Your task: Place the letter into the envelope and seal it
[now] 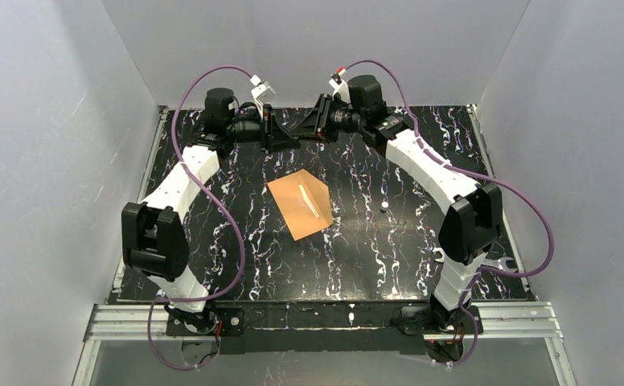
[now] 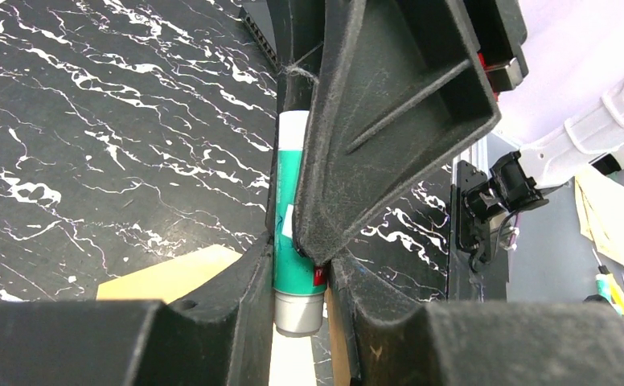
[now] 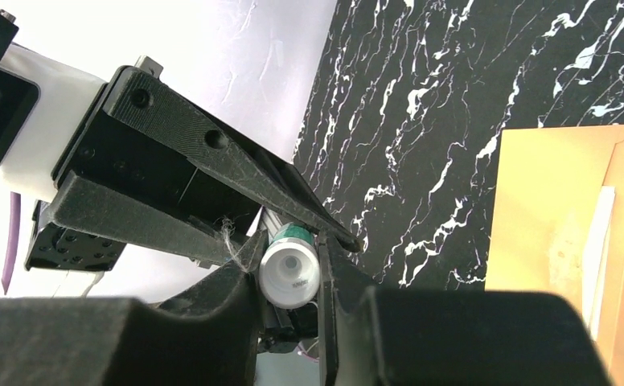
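Both arms reach to the far edge of the bench (image 1: 373,257) and their grippers meet above its middle, nose to nose. Between them is a glue stick (image 2: 289,209) with a green and white body. One end is grey and the other is white.

The left gripper (image 2: 297,273) is clenched on the glue stick. Its two fingers (image 2: 236,305) press the green body from either side just above the grey end, which pokes out towards the left wrist camera.

The right gripper (image 3: 291,257) comes in from the opposite side and grasps the same glue stick at the white end. In the right wrist view its fingers (image 3: 228,289) sit tight against both sides of the round white end, with a band of green showing behind it. In the left wrist view one right finger overlaps the upper part of the tube.

The envelope (image 1: 297,211) lies flat near the middle of the bench, a little towards the left edge and askew to the edges. It is well apart from both grippers and nothing touches it. A thin white strip (image 1: 309,201) runs along it. In the right wrist view the paper on one side of the strip is paler than on the other. I cannot tell whether that paler part is the flap or the letter, which cannot be made out as a separate sheet
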Available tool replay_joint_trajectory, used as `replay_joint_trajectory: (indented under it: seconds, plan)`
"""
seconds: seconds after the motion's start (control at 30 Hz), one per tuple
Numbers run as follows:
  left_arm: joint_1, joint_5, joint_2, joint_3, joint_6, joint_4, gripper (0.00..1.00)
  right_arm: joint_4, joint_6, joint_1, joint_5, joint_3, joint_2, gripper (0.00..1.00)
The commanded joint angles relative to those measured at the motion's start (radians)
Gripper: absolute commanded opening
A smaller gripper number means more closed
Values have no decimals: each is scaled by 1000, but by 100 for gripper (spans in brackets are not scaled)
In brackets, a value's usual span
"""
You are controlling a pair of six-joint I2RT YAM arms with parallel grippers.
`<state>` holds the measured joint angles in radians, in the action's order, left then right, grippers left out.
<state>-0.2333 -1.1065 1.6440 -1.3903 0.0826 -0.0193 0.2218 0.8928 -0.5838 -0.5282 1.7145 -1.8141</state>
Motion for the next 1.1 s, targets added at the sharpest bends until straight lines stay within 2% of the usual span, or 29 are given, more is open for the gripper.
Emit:
replay_joint_trajectory:
  seconds: [0.0, 0.03, 0.17, 0.23, 0.27, 0.3, 0.4, 0.5, 0.63, 0.73, 0.77, 0.8, 0.87, 0.93, 1.07]
  plan:
    - [-18, 34, -45, -4, 34, -37, 11, 0, -26, -22, 25, 37, 15, 1]
    - [-17, 49, -51, 3, 34, -37, 17, -1, -38, -22, 48, 31, 24, 1]
    - [-8, 107, -110, 72, 17, -39, 53, -11, -120, -20, 156, -7, 67, 1]
    - [4, 124, -150, 117, 11, -42, 65, -35, -184, -19, 210, -37, 98, 1]
    - [8, 158, -181, 125, 3, -8, 91, -22, -210, -17, 239, -42, 103, 1]
    - [8, 229, -222, 119, -26, 66, 98, -15, -238, -14, 254, -49, 106, 1]
    - [9, 383, -375, 185, -41, 112, 98, -40, -320, -13, 308, -91, 130, 1]
    - [31, 570, -443, 207, 83, 182, 98, -108, -415, -18, 375, -162, 148, 1]
    - [70, 582, -362, 149, 233, 322, 98, -170, -541, -57, 470, -250, 156, 1]
    - [72, 573, -318, 218, 442, 251, 98, -178, -626, -117, 562, -271, 152, 1]
    - [72, 560, -298, 246, 500, 214, 90, -162, -644, -137, 603, -269, 143, 1]
    - [72, 545, -272, 267, 551, 193, 74, -150, -656, -159, 630, -269, 134, 1]
    - [71, 537, -201, 263, 599, 228, 49, -130, -669, -187, 669, -280, 123, 1]
    - [70, 535, -124, 235, 585, 304, 44, -122, -683, -217, 700, -304, 125, 1]
    - [47, 541, -1, 246, 617, 290, 48, -67, -662, -290, 751, -343, 137, 1]
